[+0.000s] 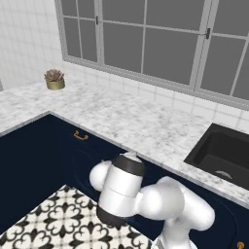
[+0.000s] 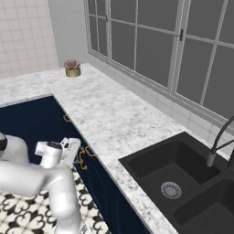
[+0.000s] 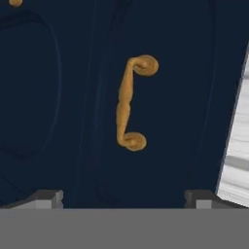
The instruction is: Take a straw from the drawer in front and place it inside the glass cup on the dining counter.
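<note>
Here, facing the navy drawer (image 3: 160, 107) front from close by in the hand view, with the curved brass-gold handle (image 3: 130, 103) set lengthwise up the picture, a scrolled end at each tip. Hand (image 3: 124, 198) open wide: two small dark fingertips (image 3: 46, 198) standing far apart at the bottom, well to either side of the handle and gripping nothing. Not touching the handle; clear navy panel between tips and brass. Drawer shut, front flush with the neighbouring navy panel, a recessed frame line running beside the handle.

From the right base view, hand (image 2: 73, 153) held low in front of the cabinet face, just below the front edge of the marble counter (image 2: 114, 119), near a gold handle (image 2: 84, 157) there. Black sink (image 2: 183, 178) sunk into the counter toward its right end, grey faucet (image 2: 219, 141) arching over the sink's far side. Small potted plant (image 2: 72, 67) at the counter's far corner, by the tiled wall, well apart from the arm.

From the left base view, white arm (image 1: 146, 199) folded low before the navy fronts, another gold handle (image 1: 80, 135) further left under the counter edge. Patterned black-and-white floor (image 1: 63, 221) beneath. Large grey window (image 1: 155, 39) above the counter's back edge.
</note>
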